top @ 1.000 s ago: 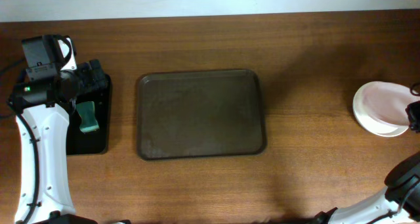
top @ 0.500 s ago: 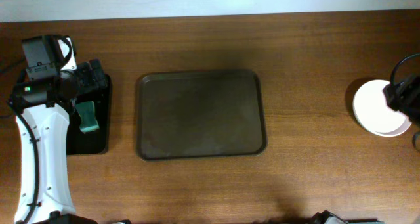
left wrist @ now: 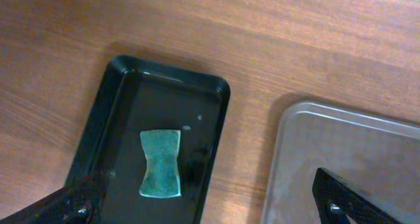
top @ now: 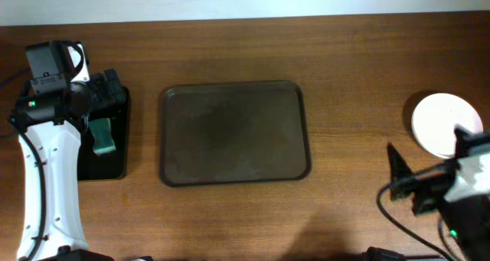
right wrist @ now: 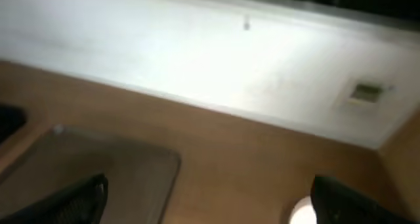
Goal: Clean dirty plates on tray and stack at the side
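Observation:
The dark brown tray (top: 233, 131) lies in the middle of the table with nothing on it. The white plates (top: 446, 125) sit stacked flat at the far right, and I cannot tell how many. My right gripper (top: 411, 188) is open and empty, in front of and left of the stack, apart from it. The right wrist view shows the tray (right wrist: 98, 168) at lower left and a sliver of plate (right wrist: 303, 213) between wide-spread fingers (right wrist: 79, 199). My left gripper (left wrist: 210, 214) hangs open over the black tray's (left wrist: 220, 125) right edge, holding nothing.
A green sponge (top: 102, 136) lies in the small glossy black tray (top: 115, 168) at the left, also seen as the sponge (left wrist: 161, 163) in the left wrist view. A white wall runs along the table's far edge.
The right gripper has opened, let go of the plates and drawn back toward the front and left. The stack now lies flat. The left arm has not moved.

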You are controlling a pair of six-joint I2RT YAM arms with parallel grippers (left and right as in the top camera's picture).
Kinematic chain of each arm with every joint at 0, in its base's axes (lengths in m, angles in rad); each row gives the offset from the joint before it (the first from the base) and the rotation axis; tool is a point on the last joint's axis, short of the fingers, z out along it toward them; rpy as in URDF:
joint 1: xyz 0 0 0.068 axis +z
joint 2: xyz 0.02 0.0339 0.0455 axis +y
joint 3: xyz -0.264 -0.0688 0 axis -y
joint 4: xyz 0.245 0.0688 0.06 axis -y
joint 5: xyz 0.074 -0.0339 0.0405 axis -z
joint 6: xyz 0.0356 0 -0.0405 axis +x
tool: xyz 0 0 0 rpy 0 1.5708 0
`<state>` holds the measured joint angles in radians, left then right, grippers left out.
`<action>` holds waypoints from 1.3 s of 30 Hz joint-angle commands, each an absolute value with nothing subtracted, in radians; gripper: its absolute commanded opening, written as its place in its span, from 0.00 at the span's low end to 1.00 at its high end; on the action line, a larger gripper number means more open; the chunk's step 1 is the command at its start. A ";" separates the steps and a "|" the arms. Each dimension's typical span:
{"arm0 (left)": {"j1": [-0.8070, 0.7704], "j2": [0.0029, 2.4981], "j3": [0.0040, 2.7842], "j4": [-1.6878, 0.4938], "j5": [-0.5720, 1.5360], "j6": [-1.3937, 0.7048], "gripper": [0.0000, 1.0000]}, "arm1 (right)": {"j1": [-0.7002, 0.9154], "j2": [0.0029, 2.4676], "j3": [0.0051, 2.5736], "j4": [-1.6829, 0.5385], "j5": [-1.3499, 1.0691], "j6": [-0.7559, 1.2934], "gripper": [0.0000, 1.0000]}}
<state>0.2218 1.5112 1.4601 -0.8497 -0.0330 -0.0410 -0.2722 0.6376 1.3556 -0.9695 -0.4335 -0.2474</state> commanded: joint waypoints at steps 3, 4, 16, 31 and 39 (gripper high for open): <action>0.224 1.510 1.470 -0.851 -0.029 -0.029 0.99 | -0.052 0.368 0.673 -0.404 -0.278 -0.133 0.98; 0.224 1.510 1.470 -0.851 -0.029 -0.029 0.99 | -0.015 0.303 0.541 -0.318 -0.241 -0.091 0.98; 0.224 1.510 1.470 -0.851 -0.029 -0.029 0.99 | 0.031 0.003 0.006 -0.075 -0.076 -0.094 0.98; 0.221 1.500 1.469 -0.854 -0.029 -0.029 0.99 | 0.031 0.005 0.006 -0.073 -0.074 -0.096 0.98; 0.099 0.889 1.005 -0.522 -0.036 -0.007 0.99 | 0.031 0.005 0.006 -0.073 -0.074 -0.095 0.98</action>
